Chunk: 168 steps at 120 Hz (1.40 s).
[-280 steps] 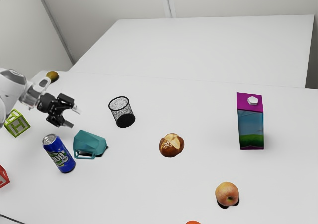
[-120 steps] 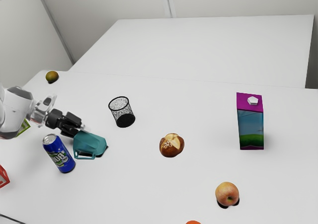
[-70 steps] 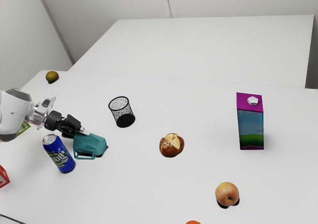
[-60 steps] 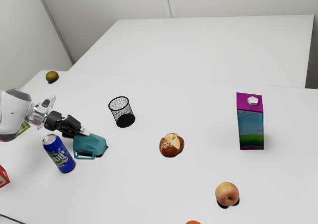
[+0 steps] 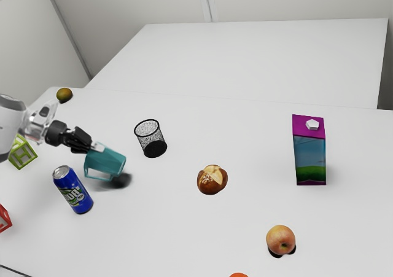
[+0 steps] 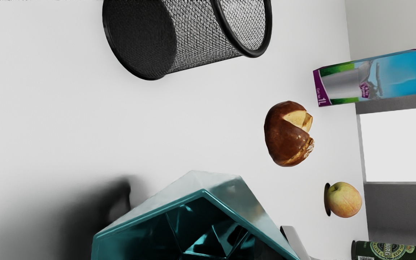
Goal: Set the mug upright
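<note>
Above the white surface (image 5: 245, 222), just beyond the blue soda can (image 5: 72, 190) and short of the black mesh pencil cup (image 5: 150, 139), the teal faceted mug (image 5: 105, 161) hangs in the air, its shadow (image 5: 121, 180) lying apart from it. The claw (image 5: 97, 147) is gripping it at the mouth end; in the wrist view one finger (image 6: 295, 242) lies along the outside of the wall, near the rim (image 6: 203, 191). So the grasp and the lift look done. The righting is not: the mug leans well over, its mouth toward the claw, its base toward the exterior view's right and a little lower, the handle (image 5: 98, 178) on the underside. What is left, as I judge it, is to swing the base down until the mouth faces up, lower it onto the surface without knocking the can, and let go.
</note>
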{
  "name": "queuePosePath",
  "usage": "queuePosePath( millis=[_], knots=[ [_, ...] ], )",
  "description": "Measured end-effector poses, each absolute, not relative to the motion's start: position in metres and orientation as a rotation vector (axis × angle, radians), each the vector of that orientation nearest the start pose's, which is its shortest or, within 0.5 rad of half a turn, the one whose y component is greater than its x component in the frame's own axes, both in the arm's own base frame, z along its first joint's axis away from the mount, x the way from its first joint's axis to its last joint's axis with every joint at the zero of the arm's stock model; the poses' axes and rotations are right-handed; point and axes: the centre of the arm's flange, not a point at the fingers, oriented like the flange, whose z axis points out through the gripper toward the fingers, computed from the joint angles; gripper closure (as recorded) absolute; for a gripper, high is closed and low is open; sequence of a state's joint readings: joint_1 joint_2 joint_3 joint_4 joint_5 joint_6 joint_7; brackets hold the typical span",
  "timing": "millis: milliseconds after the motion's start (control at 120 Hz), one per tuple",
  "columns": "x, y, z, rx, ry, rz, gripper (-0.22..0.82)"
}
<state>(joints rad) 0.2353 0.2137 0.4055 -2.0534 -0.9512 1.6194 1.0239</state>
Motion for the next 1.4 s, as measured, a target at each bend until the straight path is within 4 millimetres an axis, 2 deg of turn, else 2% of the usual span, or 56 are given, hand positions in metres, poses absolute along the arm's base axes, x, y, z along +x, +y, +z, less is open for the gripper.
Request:
queuePosePath(
  millis=[125,233,308,367,458,533,608,725,817,1067,1100,1267,1400],
  knots=[
    [0.494,0.242,0.365,2.209,-0.061,0.26,0.78],
    [0.523,0.235,0.42,2.361,-0.22,0.23,0.79],
    [0.533,0.212,0.45,2.481,-0.344,0.165,0.79],
    [0.542,0.183,0.456,2.573,-0.44,0.084,0.79],
    [0.552,0.147,0.439,2.693,-0.511,-0.008,0.79],
    [0.553,0.132,0.418,2.772,-0.51,-0.018,0.79],
    [0.555,0.124,0.413,2.866,-0.518,0.002,0.79],
    [0.55,0.119,0.41,2.985,-0.513,0.024,0.79],
    [0.543,0.121,0.396,3.044,-0.471,0.022,0.79],
    [0.544,0.12,0.38,3.161,-0.395,0.031,0.79],
    [0.543,0.119,0.378,3.167,-0.38,0.031,0.74],
    [0.541,0.119,0.372,3.182,-0.295,0.031,0.38],
    [0.541,0.12,0.376,3.189,-0.236,0.05,0.21]
  ],
)
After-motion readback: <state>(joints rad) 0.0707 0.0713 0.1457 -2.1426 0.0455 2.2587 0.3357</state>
